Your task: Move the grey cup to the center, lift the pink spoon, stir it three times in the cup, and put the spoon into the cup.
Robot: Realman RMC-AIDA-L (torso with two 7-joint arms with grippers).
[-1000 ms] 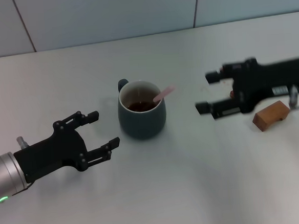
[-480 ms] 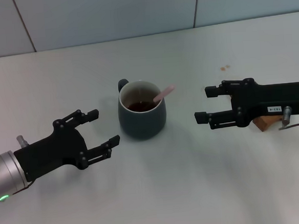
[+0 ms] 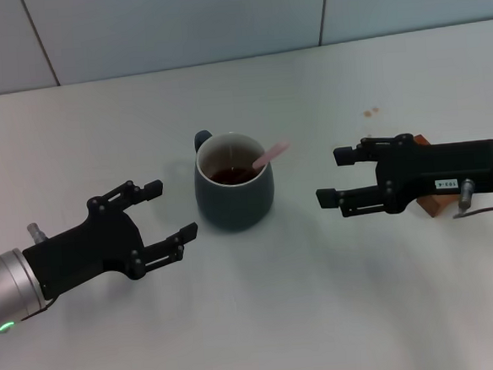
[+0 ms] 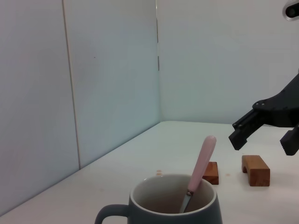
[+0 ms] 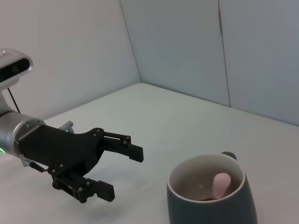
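Note:
The grey cup (image 3: pixel 234 186) stands upright in the middle of the table with dark brown liquid inside. The pink spoon (image 3: pixel 269 155) stands in the cup, its handle leaning over the rim toward my right side. The cup (image 4: pixel 175 209) and spoon (image 4: pixel 202 160) show in the left wrist view, and the cup (image 5: pixel 212 198) and spoon (image 5: pixel 218 183) in the right wrist view. My left gripper (image 3: pixel 169 214) is open and empty, left of the cup. My right gripper (image 3: pixel 332 179) is open and empty, right of the cup, apart from it.
A brown wooden block (image 3: pixel 429 202) lies behind my right gripper, mostly hidden by it. In the left wrist view two wooden blocks (image 4: pixel 255 169) (image 4: pixel 211 172) rest on the table beyond the cup. A white wall (image 3: pixel 176 20) runs along the table's far edge.
My right gripper has come down and moved slightly toward the cup, now covering most of the wooden block. The left gripper, cup and spoon have not moved.

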